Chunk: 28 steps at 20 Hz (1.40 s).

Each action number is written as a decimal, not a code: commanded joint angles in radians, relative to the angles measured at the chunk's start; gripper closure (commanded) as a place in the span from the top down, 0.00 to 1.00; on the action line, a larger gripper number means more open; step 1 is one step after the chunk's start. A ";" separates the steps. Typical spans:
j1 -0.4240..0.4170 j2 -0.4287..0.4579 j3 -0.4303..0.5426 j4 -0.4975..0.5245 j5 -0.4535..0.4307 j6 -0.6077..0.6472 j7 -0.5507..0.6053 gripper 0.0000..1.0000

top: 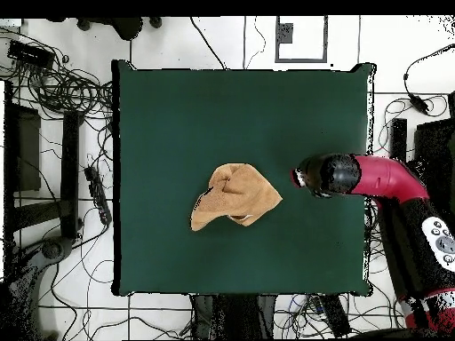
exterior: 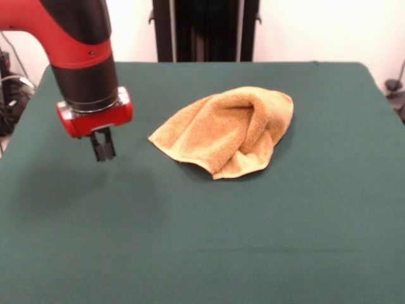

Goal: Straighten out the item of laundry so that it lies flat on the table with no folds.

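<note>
Towel [exterior: 229, 132] is lying bunched on the table [exterior: 202, 240] while the gripper [exterior: 103, 152] is hovering beside it, fingers together and empty — pinching several layers risks dragging folds along.

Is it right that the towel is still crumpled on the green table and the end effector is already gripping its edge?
Not quite. The towel is crumpled on the green table, but the end effector is not gripping it. The front view shows it hanging beside the towel with bare table between them, holding nothing; the overhead view shows the same gap.
</note>
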State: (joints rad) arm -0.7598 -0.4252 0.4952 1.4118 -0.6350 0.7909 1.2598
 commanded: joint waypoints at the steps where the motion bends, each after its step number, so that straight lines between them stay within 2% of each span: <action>1: 0.070 0.043 0.073 0.106 0.060 0.041 -0.034 1.00; 8: 0.067 0.053 0.074 0.112 0.088 0.042 -0.040 1.00; 15: 0.037 0.052 0.086 0.160 0.080 -0.034 -0.055 1.00; 20: 0.016 0.062 0.099 0.176 0.106 0.062 -0.121 1.00; 28: -0.021 0.076 0.140 0.217 0.120 0.052 -0.147 1.00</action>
State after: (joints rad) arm -0.8002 -0.4204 0.5225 1.5240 -0.5498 0.7907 1.2598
